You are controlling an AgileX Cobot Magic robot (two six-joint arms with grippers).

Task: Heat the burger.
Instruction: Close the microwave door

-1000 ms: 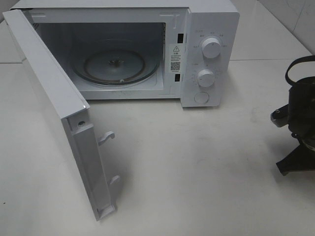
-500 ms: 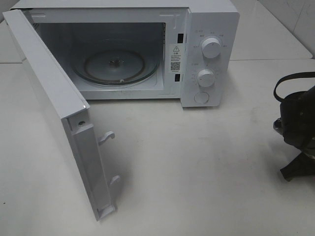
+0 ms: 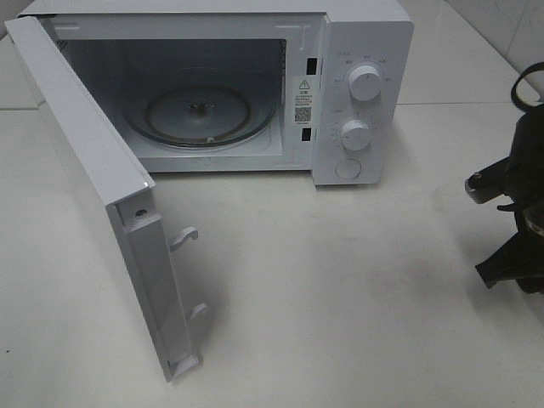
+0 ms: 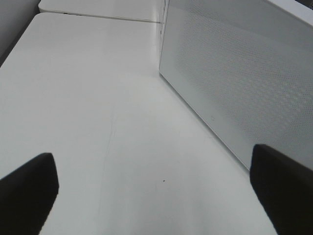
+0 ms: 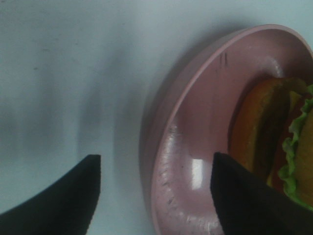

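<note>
The burger (image 5: 274, 142) lies on a round pink plate (image 5: 190, 112) in the right wrist view, showing golden-brown bun, green lettuce and a dark patty. My right gripper (image 5: 154, 159) is open and straddles the plate's near rim, one finger (image 5: 63, 196) over the table and the other finger (image 5: 249, 196) over the plate beside the burger. In the exterior view only the right arm (image 3: 527, 161) shows at the right edge; burger and plate are out of frame there. My left gripper (image 4: 151, 152) is open over bare table, beside the outer face of the microwave door (image 4: 234, 73).
A white microwave (image 3: 357, 51) stands at the back with its door (image 3: 93, 170) swung wide open toward the front left. Its glass turntable (image 3: 201, 115) carries nothing. Two knobs and a button are on its right panel (image 3: 357, 127).
The right arm has shifted about at the right edge of the table, drawing right and then coming back a little higher. Microwave and door have not moved.
</note>
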